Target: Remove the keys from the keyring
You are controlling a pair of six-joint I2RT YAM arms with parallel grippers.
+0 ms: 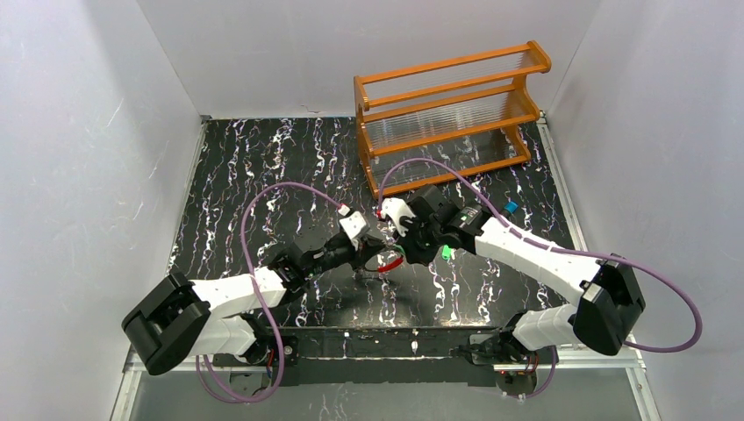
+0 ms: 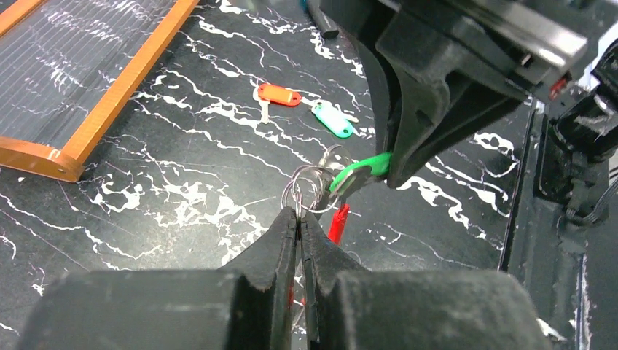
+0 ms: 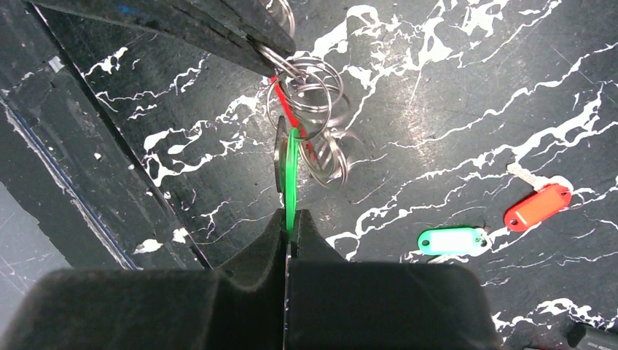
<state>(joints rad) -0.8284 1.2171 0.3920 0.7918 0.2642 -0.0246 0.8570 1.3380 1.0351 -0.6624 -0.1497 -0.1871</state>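
Note:
The keyring (image 2: 310,191) is a bunch of thin silvery wire rings held above the black marbled table; it also shows in the right wrist view (image 3: 306,98). My left gripper (image 2: 300,215) is shut on one ring. My right gripper (image 3: 290,219) is shut on a bright green key tag (image 3: 291,171) still hanging from the rings, also seen in the left wrist view (image 2: 357,171). A red tag (image 2: 338,222) hangs from the rings below. In the top view the grippers meet tip to tip, left (image 1: 373,254) and right (image 1: 411,248). Two keys lie loose on the table: a red-tagged one (image 3: 538,207) and a teal-tagged one (image 3: 452,240).
An orange wooden rack (image 1: 452,114) with clear ribbed shelves stands at the back right of the table; its base edge shows in the left wrist view (image 2: 109,102). A small blue item (image 1: 510,208) lies near the right arm. White walls enclose the table.

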